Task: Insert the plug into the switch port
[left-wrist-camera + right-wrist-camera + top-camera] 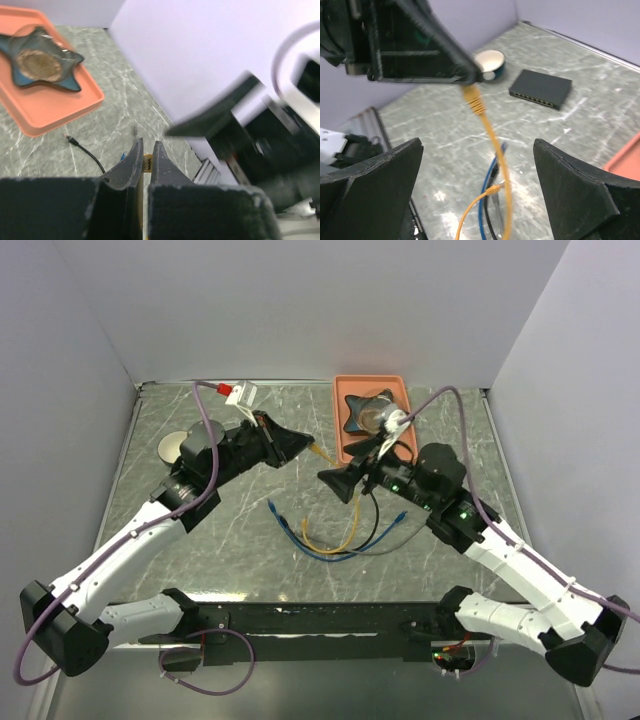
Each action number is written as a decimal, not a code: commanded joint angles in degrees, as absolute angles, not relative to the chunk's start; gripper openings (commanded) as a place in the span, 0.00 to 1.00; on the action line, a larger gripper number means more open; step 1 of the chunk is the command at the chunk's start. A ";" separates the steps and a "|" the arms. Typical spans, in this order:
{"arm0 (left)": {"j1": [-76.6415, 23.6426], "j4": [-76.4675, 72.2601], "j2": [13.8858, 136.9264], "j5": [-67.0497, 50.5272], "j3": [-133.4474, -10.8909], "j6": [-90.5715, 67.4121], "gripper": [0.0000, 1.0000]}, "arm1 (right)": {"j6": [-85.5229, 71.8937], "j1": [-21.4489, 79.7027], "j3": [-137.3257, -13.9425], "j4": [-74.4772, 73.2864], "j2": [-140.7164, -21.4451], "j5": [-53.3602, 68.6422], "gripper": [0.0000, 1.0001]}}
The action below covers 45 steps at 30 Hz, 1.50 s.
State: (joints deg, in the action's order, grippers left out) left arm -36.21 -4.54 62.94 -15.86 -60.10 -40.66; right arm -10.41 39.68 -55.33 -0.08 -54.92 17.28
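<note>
- the grey marbled table (250,570) carries everything, with both arms reaching in over its middle.
- an orange tray (370,380) sits at the far edge on the right side, and a dark star-shaped dish (368,412) lies in it.
- the right gripper (477,145) hangs above the table with its jaws wide apart and nothing between them. it faces the left gripper from just beside it.
- the left gripper (147,147) is raised off the table, its jaws pressed together on the plug.
- a flat black box (540,89) lies on the table near the left wall, just beside a small round bowl (490,61). the left arm hides it from the top camera.
- the row of ports (536,97) runs along the box's long edge that faces the right wrist camera. it is well apart from the plug and nothing is in it.
- a yellow cable (492,135) hangs from the left gripper down to the table, where it loops with a blue cable (300,537) and a black cable (375,525).
- the plug (474,100) at the yellow cable's end is pinched at the left fingertips, in the air, with its ribbed collar showing just below them.
</note>
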 commanded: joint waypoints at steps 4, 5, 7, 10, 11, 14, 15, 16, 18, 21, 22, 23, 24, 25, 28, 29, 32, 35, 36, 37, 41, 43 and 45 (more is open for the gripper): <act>-36.39 2.81 65.39 -8.17 -64.42 -47.37 0.01 | -0.89 50.44 -62.22 -2.64 -59.14 -3.95 0.97; -36.39 2.90 65.65 -8.35 -64.68 -47.37 0.01 | -0.53 50.88 -62.49 -2.46 -60.02 -5.09 0.96; -36.39 3.16 65.83 -8.44 -64.86 -47.55 0.01 | -0.53 51.59 -62.40 -1.76 -60.55 -5.62 0.88; -36.39 3.34 65.92 -8.70 -65.04 -47.29 0.01 | 1.04 51.68 -62.14 -0.53 -61.35 -6.15 0.79; -36.39 3.51 65.92 -8.61 -65.21 -47.11 0.01 | 1.05 51.68 -62.14 -0.18 -61.78 -6.33 0.77; -36.39 3.34 65.92 -9.14 -65.21 -47.20 0.01 | 1.23 51.68 -62.49 -0.26 -63.10 -6.42 0.74; -36.39 3.17 66.00 -9.40 -65.21 -47.11 0.01 | 1.32 51.68 -62.40 -0.26 -63.45 -6.33 0.73; -36.39 3.08 66.09 -9.49 -65.21 -47.02 0.01 | 1.41 51.68 -62.66 -0.18 -63.81 -6.33 0.71; -36.39 3.16 66.27 -9.84 -65.30 -46.93 0.01 | 1.41 51.68 -62.84 -0.18 -64.68 -5.98 0.68; -36.47 3.16 66.62 -10.63 -65.57 -46.58 0.01 | 1.23 51.77 -63.19 -0.18 -65.65 -6.15 0.66; -36.39 3.16 66.71 -10.81 -65.65 -46.41 0.01 | 1.14 51.77 -63.45 -0.18 -65.83 -6.67 0.64; -36.47 3.16 66.80 -10.90 -65.74 -46.41 0.01 | 1.06 51.77 -63.46 -0.18 -66.18 -6.68 0.63; -36.39 3.25 66.80 -11.07 -65.83 -46.32 0.01 | 1.05 51.68 -63.46 -0.18 -66.36 -6.77 0.61; -36.47 3.16 66.80 -11.16 -65.83 -46.32 0.01 | 0.97 51.68 -63.63 -0.26 -66.44 -6.94 0.59; -36.47 2.99 66.80 -11.51 -65.83 -46.14 0.01 | 0.53 51.77 -64.33 -0.18 -67.15 -7.47 0.51; -36.47 3.25 66.88 -11.51 -65.74 -46.14 0.01 | 0.53 51.68 -64.42 -0.18 -67.15 -7.64 0.49; -36.47 3.43 66.97 -11.51 -65.92 -45.97 0.01 | 0.35 51.77 -63.81 1.39 -66.97 -7.82 0.45; -36.47 3.17 67.06 -11.95 -65.92 -45.97 0.01 | 0.26 51.77 -63.81 1.67 -66.97 -7.74 0.41; -36.47 2.90 67.06 -12.13 -65.83 -45.97 0.01 | 0.26 51.77 -63.72 1.76 -67.06 -7.47 0.38; -36.47 2.81 67.15 -12.30 -65.74 -45.97 0.01 | 0.26 51.68 -63.81 1.67 -67.15 -7.56 0.36; -36.47 2.90 67.06 -12.66 -65.83 -45.79 0.01 | 0.26 51.68 -63.98 1.50 -67.94 -7.12 0.31; -36.47 2.55 66.80 -12.92 -65.66 -45.97 0.01 | 0.26 51.77 -64.25 1.41 -68.11 -7.03 0.27; -36.47 2.55 66.62 -13.01 -65.57 -45.97 0.01 | 0.35 51.77 -64.16 1.41 -68.12 -6.77 0.26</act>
